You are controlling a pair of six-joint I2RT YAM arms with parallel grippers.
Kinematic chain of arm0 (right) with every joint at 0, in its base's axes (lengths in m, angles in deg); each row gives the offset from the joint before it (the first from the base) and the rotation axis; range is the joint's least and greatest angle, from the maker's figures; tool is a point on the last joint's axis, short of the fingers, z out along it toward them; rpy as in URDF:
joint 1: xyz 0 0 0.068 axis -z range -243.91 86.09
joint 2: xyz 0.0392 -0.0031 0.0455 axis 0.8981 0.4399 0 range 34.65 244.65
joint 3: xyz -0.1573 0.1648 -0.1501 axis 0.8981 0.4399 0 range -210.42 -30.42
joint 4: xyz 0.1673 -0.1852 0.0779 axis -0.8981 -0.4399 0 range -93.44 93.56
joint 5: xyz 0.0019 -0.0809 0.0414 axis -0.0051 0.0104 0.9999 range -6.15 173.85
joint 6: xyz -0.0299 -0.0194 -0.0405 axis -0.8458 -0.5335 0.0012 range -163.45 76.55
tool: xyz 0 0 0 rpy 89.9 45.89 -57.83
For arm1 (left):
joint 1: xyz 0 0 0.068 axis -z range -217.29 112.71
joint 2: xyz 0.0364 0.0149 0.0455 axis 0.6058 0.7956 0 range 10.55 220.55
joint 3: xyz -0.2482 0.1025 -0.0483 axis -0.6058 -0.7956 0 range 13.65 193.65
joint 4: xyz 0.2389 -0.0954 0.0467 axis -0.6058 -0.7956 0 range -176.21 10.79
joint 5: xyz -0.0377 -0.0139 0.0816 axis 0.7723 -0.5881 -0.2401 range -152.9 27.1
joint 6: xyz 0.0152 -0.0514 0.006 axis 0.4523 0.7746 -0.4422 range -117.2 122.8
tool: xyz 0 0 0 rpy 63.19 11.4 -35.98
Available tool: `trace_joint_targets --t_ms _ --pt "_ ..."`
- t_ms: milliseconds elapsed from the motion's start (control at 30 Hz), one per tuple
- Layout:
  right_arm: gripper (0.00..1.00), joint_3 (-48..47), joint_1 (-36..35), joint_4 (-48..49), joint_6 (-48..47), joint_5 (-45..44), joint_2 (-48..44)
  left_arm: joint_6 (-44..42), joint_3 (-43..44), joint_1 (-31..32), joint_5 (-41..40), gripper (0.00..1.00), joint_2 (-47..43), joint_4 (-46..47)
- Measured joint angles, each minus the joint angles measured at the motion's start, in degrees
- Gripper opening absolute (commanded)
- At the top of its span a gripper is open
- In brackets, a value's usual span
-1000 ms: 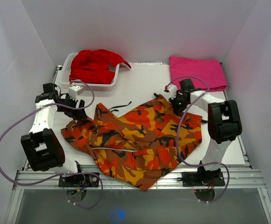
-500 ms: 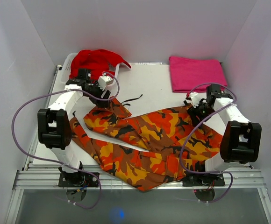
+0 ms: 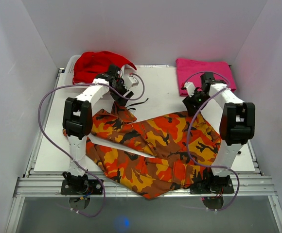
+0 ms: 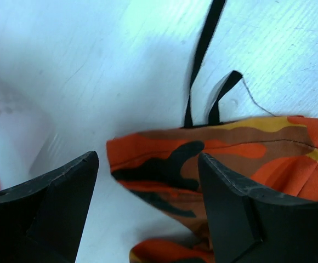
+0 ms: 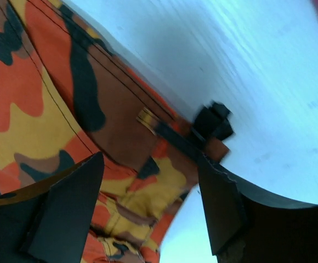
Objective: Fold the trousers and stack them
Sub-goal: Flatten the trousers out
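Observation:
The camouflage trousers (image 3: 155,145) lie spread across the table, with a black drawstring (image 3: 137,103) trailing from their back left corner. My left gripper (image 3: 121,94) hovers open over that corner. In the left wrist view the corner of the trousers (image 4: 170,164) and the drawstring (image 4: 203,49) show between the open fingers (image 4: 55,203). My right gripper (image 3: 193,102) stands open above the back right edge. In the right wrist view the trousers (image 5: 49,98) and a black strap (image 5: 214,123) lie below the open gripper (image 5: 151,159), which holds nothing.
A white basket (image 3: 68,65) with a plain red garment (image 3: 99,65) stands at the back left, close to my left arm. A folded pink cloth (image 3: 204,73) lies at the back right. Grey walls close in the table on three sides.
My right gripper has opened and let go of the trousers after dragging them to the right and flatter. My left arm has swung from the left edge to the right by the basket.

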Motion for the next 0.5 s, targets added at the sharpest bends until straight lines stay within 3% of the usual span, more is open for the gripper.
trace_joint_targets --t_ms 33,67,233,333,467,500 --pt "0.79 0.00 -0.81 0.26 -0.35 -0.11 0.90 -1.16 0.87 0.70 -0.17 0.84 0.96 -0.55" --pt "0.90 0.02 -1.79 0.61 -0.68 -0.22 1.97 -2.80 1.77 1.40 -0.26 0.85 1.99 -1.31" --pt "0.92 1.51 -4.70 3.56 -1.99 -1.03 4.17 -9.86 2.45 2.47 -0.35 0.84 3.98 -4.28" --pt "0.88 2.47 -4.66 4.70 -2.40 -1.25 4.61 -14.40 2.05 2.78 -0.24 0.82 4.22 -6.38" --pt "0.67 4.17 -4.57 6.75 -3.91 -1.64 4.46 -19.37 -2.45 2.89 0.22 0.78 4.15 -7.69" --pt "0.63 4.74 -4.55 7.50 -4.48 -1.88 4.20 -20.28 -3.37 2.93 0.59 0.71 3.52 -7.32"
